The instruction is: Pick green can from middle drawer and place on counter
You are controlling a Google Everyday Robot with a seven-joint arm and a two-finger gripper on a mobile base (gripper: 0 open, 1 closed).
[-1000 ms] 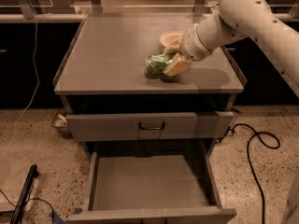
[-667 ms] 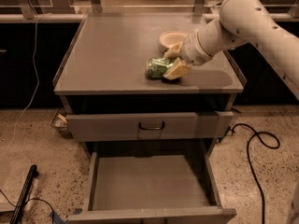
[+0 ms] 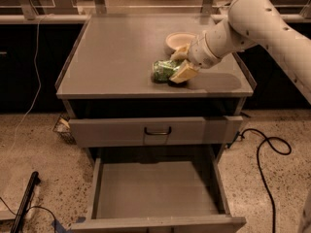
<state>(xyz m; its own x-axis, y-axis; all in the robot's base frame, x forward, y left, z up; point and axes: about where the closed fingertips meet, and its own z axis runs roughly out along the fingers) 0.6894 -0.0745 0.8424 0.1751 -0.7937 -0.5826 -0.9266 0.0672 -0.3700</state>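
The tool [image 3: 176, 66] is down near the front right of the table [image 3: 112, 57]. Its two pale fingers [image 3: 184, 74] are opening on either side of the green can [image 3: 162, 71], which lies on its side with most of its body poking out to the left of the grip. From where I stand the can looks to be resting on the table top, though it may be just off it; I can't quite tell. A pale bowl [image 3: 176, 39] sits just behind, close to the upper finger, and the white arm [image 3: 252, 18] runs off up and to the right. Below, the middle drawer [image 3: 155, 193] is pulled out with a bare floor, under the drawer with the bar handle [image 3: 155, 130]. I'd say the carrying is done and this is the placing step. Next the fingers need to finish letting go, then lift straight up and away, minding the bowl and not nudging the can into a roll towards the front edge.
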